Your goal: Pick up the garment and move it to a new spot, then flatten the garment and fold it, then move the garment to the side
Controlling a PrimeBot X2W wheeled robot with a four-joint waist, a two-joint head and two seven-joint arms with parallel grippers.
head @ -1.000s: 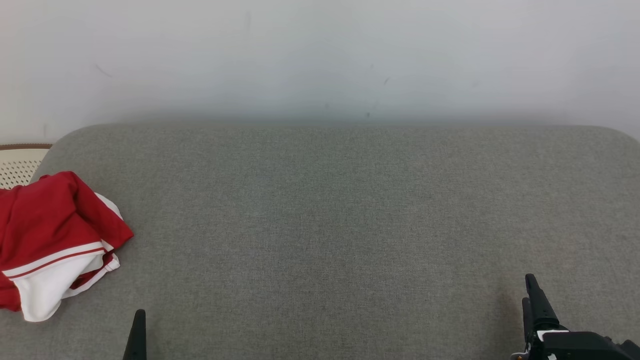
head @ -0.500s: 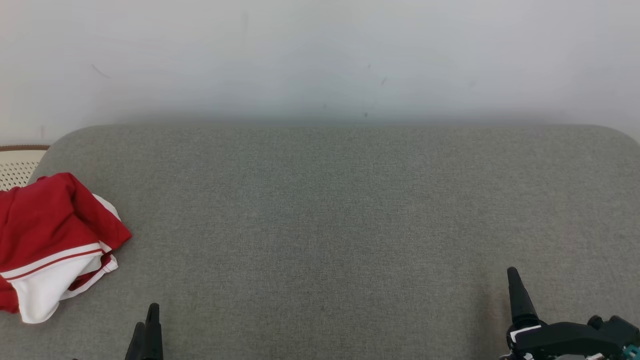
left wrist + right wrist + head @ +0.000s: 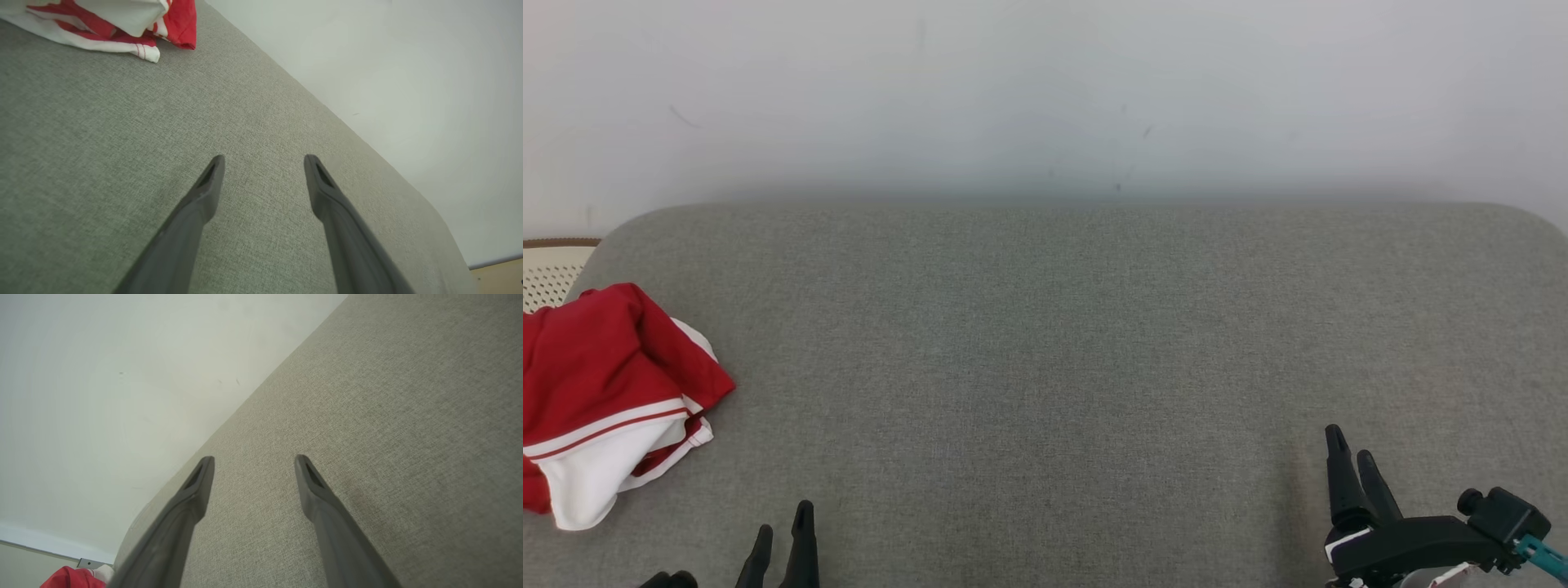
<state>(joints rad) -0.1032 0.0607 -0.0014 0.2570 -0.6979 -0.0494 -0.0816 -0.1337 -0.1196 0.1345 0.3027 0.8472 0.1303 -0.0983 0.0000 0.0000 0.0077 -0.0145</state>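
You had the garment (image 3: 605,392) bunched at the left edge of the cushion (image 3: 1045,343), about 10 o'clock from the left gripper (image 3: 784,523), well apart. Both stood open, empty; the right gripper (image 3: 1348,445) was much farther.

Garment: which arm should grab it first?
Left. The left fingers, open, are close to the crumpled garment on that side; the right fingers, also open, are far across.

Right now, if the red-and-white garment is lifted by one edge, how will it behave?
Probably floppy: the garment lies crumpled in soft folds, so it should drape. Likely light: the cloth looks thin. On the woven grey cushion, a push would probably bunch it, not slide it.
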